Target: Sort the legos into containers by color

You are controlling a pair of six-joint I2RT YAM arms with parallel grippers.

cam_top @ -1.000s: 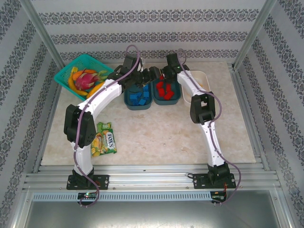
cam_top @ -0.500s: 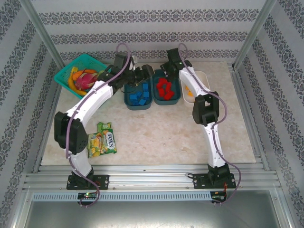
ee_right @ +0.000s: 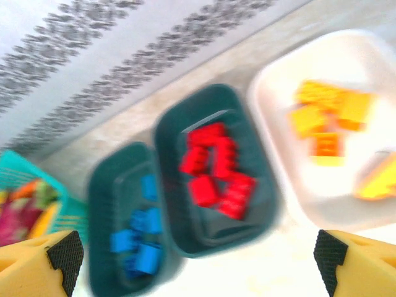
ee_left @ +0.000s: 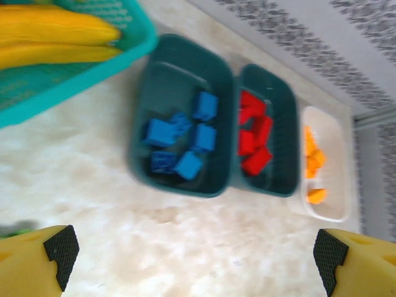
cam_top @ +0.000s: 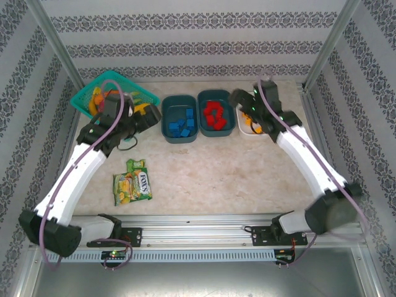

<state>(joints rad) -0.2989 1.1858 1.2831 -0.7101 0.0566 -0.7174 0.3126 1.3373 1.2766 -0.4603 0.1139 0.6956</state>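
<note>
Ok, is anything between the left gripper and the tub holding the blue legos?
Nothing visible. Only bare table lies between the open left gripper and the teal tub of blue legos; the mesh basket sits off to the side.

2 white arms (cam_top: 80, 167), black joints (cam_top: 49, 232), purple cables (cam_top: 98, 141), yellow black-padded fingers (ee_left: 25, 266)

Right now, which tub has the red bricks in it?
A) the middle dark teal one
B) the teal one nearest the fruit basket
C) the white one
A: the red bricks sit in the middle teal tub, between the other teal tub and the white tub.
</note>
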